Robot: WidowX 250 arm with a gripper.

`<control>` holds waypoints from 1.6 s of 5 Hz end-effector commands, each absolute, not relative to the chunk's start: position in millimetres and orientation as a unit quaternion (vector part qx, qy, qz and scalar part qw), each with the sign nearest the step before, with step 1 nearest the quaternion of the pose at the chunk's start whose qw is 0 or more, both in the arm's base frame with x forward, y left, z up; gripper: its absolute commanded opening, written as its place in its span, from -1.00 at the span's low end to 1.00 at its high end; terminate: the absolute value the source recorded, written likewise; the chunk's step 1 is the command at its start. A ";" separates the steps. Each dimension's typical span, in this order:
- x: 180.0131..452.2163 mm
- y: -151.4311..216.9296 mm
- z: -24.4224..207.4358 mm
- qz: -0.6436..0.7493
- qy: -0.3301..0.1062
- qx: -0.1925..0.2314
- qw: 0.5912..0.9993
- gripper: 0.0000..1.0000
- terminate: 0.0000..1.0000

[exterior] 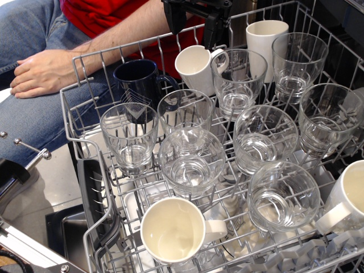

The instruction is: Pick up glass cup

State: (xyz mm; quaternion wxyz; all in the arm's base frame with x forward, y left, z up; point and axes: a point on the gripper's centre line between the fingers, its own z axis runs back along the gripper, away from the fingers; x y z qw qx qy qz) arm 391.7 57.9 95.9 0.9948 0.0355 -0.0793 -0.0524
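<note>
Several clear glass cups stand upright in a wire dishwasher rack [85, 122]. One glass cup [239, 85] is at the back middle, another [297, 62] at the back right, another [186, 114] in the middle. My gripper [193, 27] is at the top edge, above the back of the rack. Its two black fingers [174, 20] are spread apart with nothing between them. It hangs over a tilted white mug [195, 67], just left of the back-middle glass cup, and touches nothing.
A dark navy mug [138, 82] sits at the back left. More white mugs stand at the back [265, 37], front [172, 231] and right edge [350, 196]. A seated person's hand [41, 71] rests on a knee left of the rack.
</note>
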 end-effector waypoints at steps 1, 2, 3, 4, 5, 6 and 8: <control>391.7 57.9 95.9 -0.052 -0.079 0.035 0.995 1.00 -1.00; 394.7 60.4 78.0 -0.055 -0.089 0.053 0.993 1.00 -1.00; 394.1 63.6 60.7 -0.060 -0.106 0.060 0.991 1.00 -1.00; 395.4 59.1 44.2 -0.061 -0.115 0.064 0.989 1.00 -1.00; 399.2 55.7 27.4 -0.053 -0.115 0.068 0.990 1.00 -1.00; 407.6 54.5 14.4 -0.048 -0.122 0.079 0.988 1.00 -1.00; 414.2 46.7 -9.3 -0.020 -0.117 0.069 0.991 1.00 -1.00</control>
